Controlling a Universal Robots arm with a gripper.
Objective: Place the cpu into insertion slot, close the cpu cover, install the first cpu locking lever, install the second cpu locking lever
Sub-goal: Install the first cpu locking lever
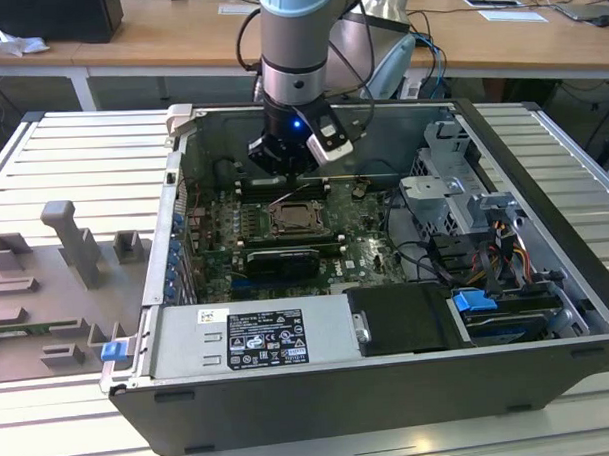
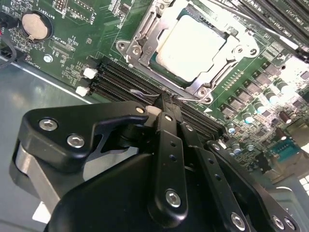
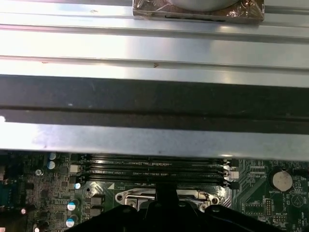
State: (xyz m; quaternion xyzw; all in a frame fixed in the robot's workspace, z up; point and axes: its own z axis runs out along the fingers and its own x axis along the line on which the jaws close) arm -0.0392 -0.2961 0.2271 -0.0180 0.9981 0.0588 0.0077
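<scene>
The cpu (image 2: 190,43), pale silver-grey, lies flat in the insertion slot (image 1: 298,218) on the green board inside the open computer case. The cpu cover (image 2: 140,36), a silvery frame, is down around the chip. My gripper (image 2: 169,99) hangs just beside the socket's corner, its two black fingers (image 2: 166,125) pressed together. A thin wire lever end (image 2: 186,99) shows right at the tips; I cannot tell whether they pinch it. In the exterior view my gripper (image 1: 291,178) sits low over the board behind the socket. The socket rim (image 3: 130,197) shows past a dark finger (image 3: 166,191).
Long black memory slots (image 2: 120,79) run right beside the socket under my fingers. A coin battery (image 2: 35,26) sits further off. The case's metal wall (image 3: 154,101) stands close behind. A power supply (image 1: 248,335), drive cage (image 1: 464,212) and cables crowd the case; grey fixtures (image 1: 75,246) stand outside.
</scene>
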